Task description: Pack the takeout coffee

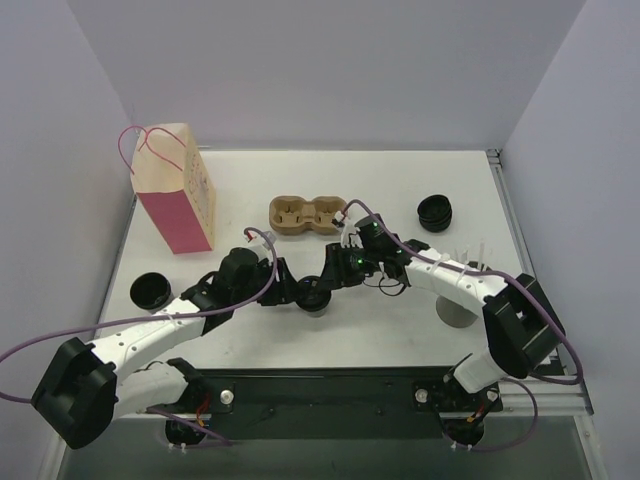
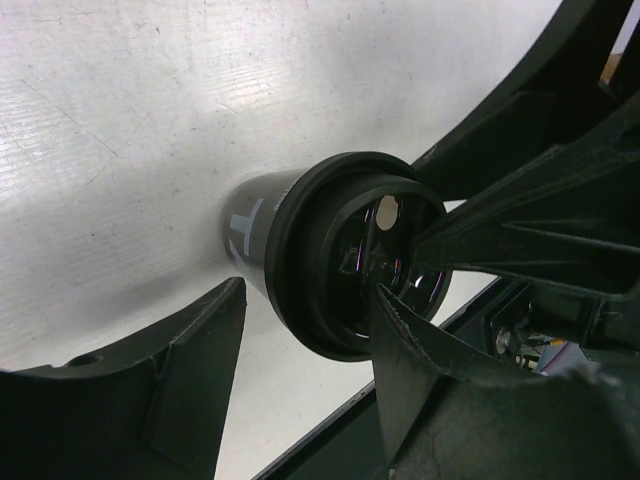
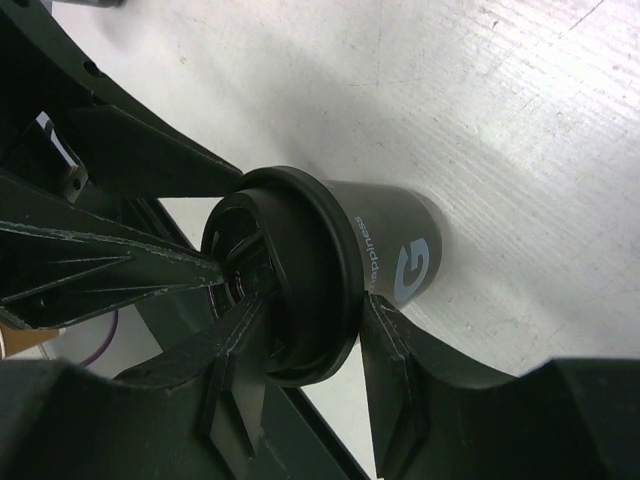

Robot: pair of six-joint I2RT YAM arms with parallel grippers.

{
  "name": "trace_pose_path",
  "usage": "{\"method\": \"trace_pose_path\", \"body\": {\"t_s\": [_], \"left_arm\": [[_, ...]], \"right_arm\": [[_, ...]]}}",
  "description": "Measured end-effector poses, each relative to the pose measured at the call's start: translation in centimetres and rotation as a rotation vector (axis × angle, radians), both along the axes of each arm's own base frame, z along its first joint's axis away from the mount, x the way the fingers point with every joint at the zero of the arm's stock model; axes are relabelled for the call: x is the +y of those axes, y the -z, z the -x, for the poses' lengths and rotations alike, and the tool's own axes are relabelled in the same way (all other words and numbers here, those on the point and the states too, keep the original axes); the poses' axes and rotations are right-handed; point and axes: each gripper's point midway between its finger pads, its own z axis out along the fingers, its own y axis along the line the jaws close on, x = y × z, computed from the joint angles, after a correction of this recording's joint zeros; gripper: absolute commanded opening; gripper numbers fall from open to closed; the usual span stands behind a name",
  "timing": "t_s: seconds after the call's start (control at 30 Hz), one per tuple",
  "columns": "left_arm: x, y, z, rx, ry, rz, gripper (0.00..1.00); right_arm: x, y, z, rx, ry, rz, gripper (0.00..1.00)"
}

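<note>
A takeout coffee cup (image 1: 318, 299) with a black lid stands on the white table between the two arms. It is dark, with pale lettering on its side (image 3: 400, 262). My right gripper (image 3: 312, 305) is shut across the lid's rim (image 3: 335, 290), one finger on the lid's top and the other against the wall just under the rim. My left gripper (image 2: 310, 300) is open around the same cup (image 2: 300, 260). Its right finger (image 2: 420, 360) lies over the lid's top, and its left finger (image 2: 190, 380) stands apart from the cup.
A brown pulp tray (image 1: 307, 214) with two empty wells lies behind the grippers. A pink and tan paper bag (image 1: 178, 190) stands at the back left. Another black cup (image 1: 150, 290) sits at the left, stacked black lids (image 1: 436, 211) at the back right, a grey cylinder (image 1: 455, 312) near the right arm.
</note>
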Motion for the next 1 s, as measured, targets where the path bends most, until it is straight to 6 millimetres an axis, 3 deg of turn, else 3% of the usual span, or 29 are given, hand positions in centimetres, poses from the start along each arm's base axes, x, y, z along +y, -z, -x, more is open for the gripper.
{"method": "trace_pose_path", "body": {"t_s": [0.47, 0.67, 1.0], "left_arm": [[-1.7, 0.6, -0.7, -0.013, 0.109, 0.118, 0.62], [-2.3, 0.8, -1.3, -0.019, 0.118, 0.14, 0.57], [-2.7, 1.0, -1.9, -0.041, 0.072, 0.155, 0.54]], "right_arm": [[-0.1, 0.3, -0.5, 0.017, -0.125, -0.005, 0.27], [-0.3, 0.3, -0.7, 0.025, -0.14, -0.002, 0.28], [-0.7, 0.1, -1.2, 0.041, -0.121, 0.008, 0.51]]}}
